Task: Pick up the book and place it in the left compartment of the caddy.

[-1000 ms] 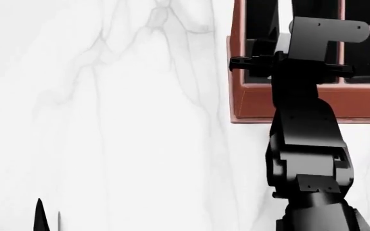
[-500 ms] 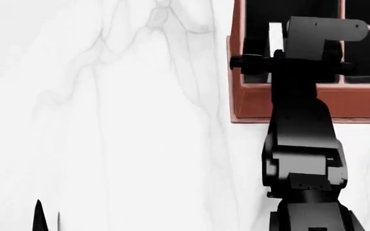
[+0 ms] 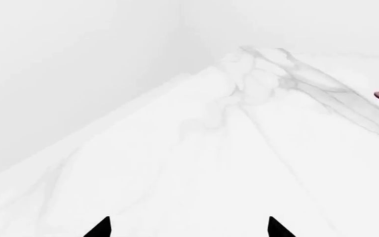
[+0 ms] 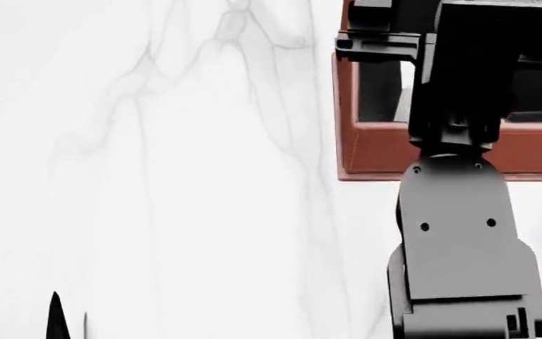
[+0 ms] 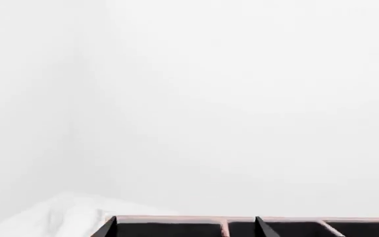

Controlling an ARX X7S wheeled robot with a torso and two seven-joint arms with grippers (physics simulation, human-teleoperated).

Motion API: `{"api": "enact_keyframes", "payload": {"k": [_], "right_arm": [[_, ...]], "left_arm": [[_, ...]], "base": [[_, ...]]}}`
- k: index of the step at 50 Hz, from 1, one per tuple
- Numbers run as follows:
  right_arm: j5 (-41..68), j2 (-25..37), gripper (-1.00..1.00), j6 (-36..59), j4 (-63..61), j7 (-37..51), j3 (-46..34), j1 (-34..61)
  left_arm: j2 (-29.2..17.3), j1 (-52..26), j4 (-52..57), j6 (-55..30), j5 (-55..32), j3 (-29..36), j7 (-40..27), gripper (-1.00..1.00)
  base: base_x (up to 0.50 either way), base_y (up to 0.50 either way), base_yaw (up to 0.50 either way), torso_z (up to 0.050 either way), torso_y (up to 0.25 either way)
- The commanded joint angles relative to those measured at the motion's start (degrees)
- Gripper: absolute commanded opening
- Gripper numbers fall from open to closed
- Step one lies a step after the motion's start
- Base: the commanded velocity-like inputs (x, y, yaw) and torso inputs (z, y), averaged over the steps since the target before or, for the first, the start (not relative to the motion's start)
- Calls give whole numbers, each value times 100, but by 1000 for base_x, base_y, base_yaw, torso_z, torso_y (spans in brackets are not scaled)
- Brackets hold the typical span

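To the left of the caddy (image 4: 375, 152), well apart from it, the left end effector (image 3: 189, 228) is held low over the white marbled surface (image 4: 158, 176). Its two dark fingertips (image 3: 102, 228) are seen spread apart, with nothing but bare surface between them. In its own wrist view only a corner of the caddy is caught, at the frame's edge.

The caddy is set at the far right of the surface in the head view, with its reddish-brown front wall and thin base lip facing the robot. The left compartment (image 4: 380, 92) is shown as a dark slot just inside the caddy's left wall.

The book cannot be made out with certainty. A thin pale sliver is seen in the left compartment, right beside the arm, but it cannot be told whether that sliver is the book's page edge.

Over the caddy's front wall the right arm (image 4: 459, 233) is raised, and much of the slots behind it is hidden. In the right wrist view the right end effector (image 5: 184, 228) is shown above the caddy's rim, its fingertips (image 5: 108, 228) parted and nothing gripped between them.
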Motion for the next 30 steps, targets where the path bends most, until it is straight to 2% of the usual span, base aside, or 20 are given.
{"api": "enact_keyframes", "payload": {"k": [1, 12, 30], "right_arm": [[-72, 213, 100, 1277, -2810, 179, 49, -724], [-92, 319, 100, 1395, -3480, 252, 98, -817], [-27, 341, 100, 1176, -3438, 309, 78, -884]], "left_arm": [[-9, -43, -13, -9, -7, 11, -12, 100], [-26, -49, -4, -8, -7, 26, -24, 100], [-41, -24, -19, 45, 1, 46, -46, 100]], "base": [[0, 0, 0, 0, 0], [0, 0, 0, 0, 0], [0, 0, 0, 0, 0]]}}
